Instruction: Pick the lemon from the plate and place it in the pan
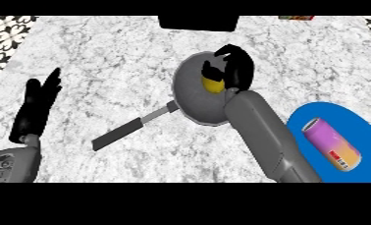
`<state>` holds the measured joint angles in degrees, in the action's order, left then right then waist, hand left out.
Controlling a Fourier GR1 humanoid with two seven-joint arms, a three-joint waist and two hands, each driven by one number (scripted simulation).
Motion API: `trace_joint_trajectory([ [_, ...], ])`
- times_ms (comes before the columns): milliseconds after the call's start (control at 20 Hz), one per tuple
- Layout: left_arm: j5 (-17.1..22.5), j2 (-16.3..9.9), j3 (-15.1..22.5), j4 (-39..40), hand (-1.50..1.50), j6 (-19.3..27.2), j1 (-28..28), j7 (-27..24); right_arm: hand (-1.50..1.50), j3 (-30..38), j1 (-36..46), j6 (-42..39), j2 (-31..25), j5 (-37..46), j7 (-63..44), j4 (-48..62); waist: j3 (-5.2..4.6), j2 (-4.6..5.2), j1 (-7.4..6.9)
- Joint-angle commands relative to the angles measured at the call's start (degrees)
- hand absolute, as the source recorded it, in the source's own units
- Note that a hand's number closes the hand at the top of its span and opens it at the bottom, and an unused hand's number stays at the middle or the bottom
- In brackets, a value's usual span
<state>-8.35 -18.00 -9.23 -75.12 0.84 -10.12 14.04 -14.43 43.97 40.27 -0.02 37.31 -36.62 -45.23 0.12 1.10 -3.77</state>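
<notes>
The right hand (235, 67) curls round the lemon (212, 84) over the pan (192, 96); the lemon shows at its left. The left hand (36, 106) rests open, far left.

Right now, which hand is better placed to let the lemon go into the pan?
The right hand: it is over the pan with its fingers curled round the lemon. The left hand rests open at the counter's left side, far from the pan.
</notes>
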Motion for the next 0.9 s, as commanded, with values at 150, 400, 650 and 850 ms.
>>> trace_joint_trajectory([
  [150, -1.6, 2.6, 2.2, -0.4, 0.0, 1.5, -0.9, 0.1, -1.5, -0.7, 3.9, 7.1, 0.0, -15.0, 13.8, 12.7, 0.04, 0.36, -1.19],
  [400, -1.9, 3.0, 2.3, 1.2, 0.0, 1.7, -1.5, -0.8, -1.5, 1.1, 5.9, 11.9, 0.0, -21.7, 22.8, 13.0, 0.07, 0.67, -1.49],
  [650, -0.3, 0.7, -0.2, 2.2, 0.0, 0.2, -3.2, -0.4, -1.5, 3.1, 7.5, 19.0, 0.0, -25.8, 30.0, 12.8, 0.01, 0.28, -0.16],
  [850, 0.5, -0.9, -1.4, 0.4, 0.0, -1.0, 0.2, -0.4, -1.5, 4.3, 5.5, 23.3, 0.0, -30.3, 34.3, 11.3, -0.01, -0.4, 0.79],
])
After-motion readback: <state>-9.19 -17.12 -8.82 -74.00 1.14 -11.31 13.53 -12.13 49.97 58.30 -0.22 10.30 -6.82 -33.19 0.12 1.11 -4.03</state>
